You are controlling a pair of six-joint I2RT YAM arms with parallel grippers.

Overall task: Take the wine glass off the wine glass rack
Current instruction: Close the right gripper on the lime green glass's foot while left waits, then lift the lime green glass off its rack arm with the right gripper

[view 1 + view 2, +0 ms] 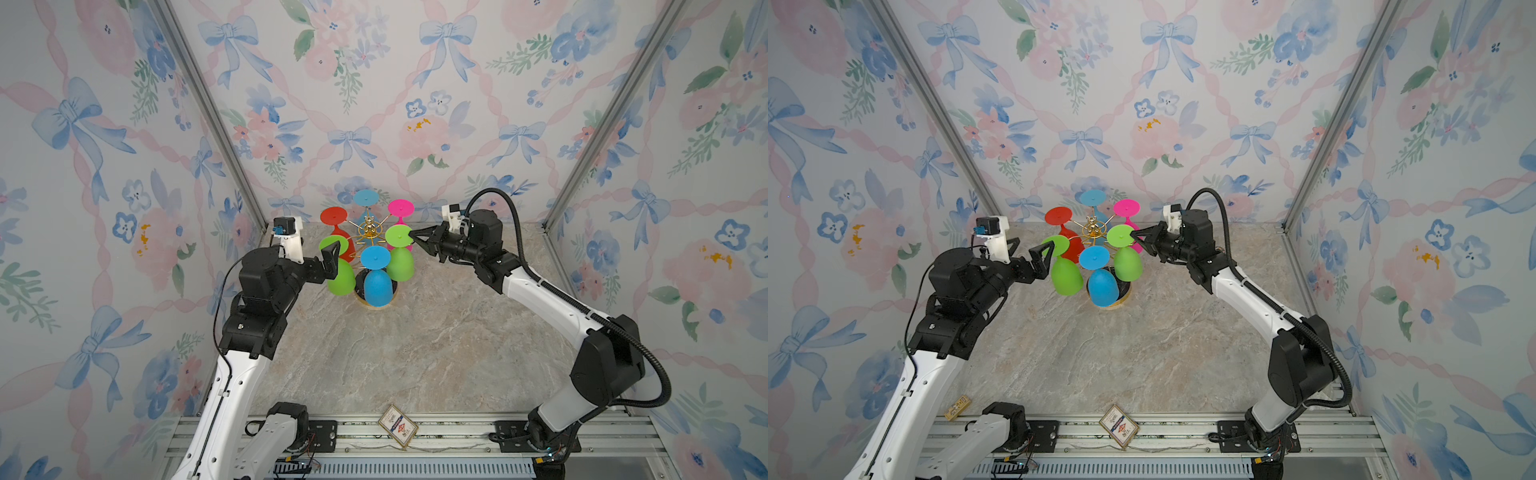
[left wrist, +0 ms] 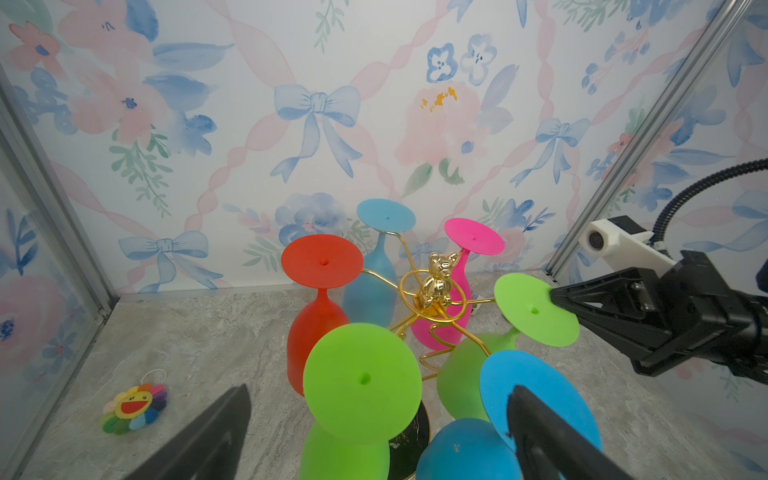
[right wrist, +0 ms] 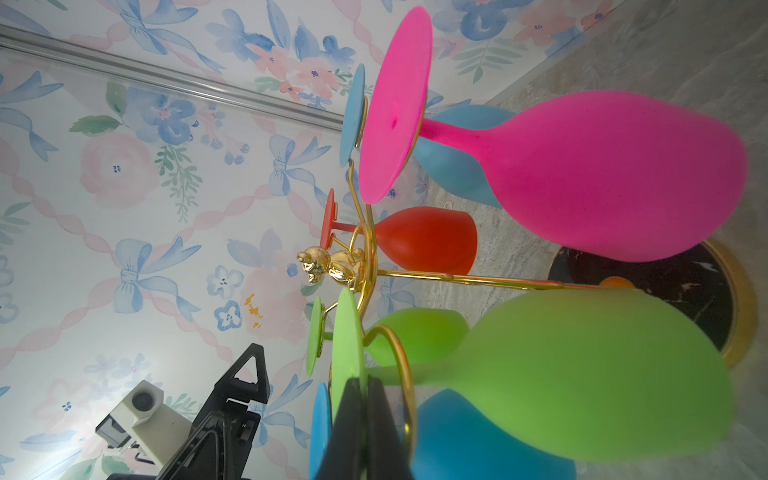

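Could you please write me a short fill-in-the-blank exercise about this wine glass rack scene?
The gold wire wine glass rack carries ___ coloured wine glasses, hung upside down.
The right gripper is shut on the foot of a wine glass whose colour is ___.
The left gripper stands ___.
Missing words: six, green, open.

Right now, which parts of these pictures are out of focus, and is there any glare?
In the right wrist view the bowls of the near green wine glass and the pink wine glass are soft, the gold figurine sharper; in the left wrist view the fingers of the left pincer are blurred and the figurine glints; in both top views the light is even.
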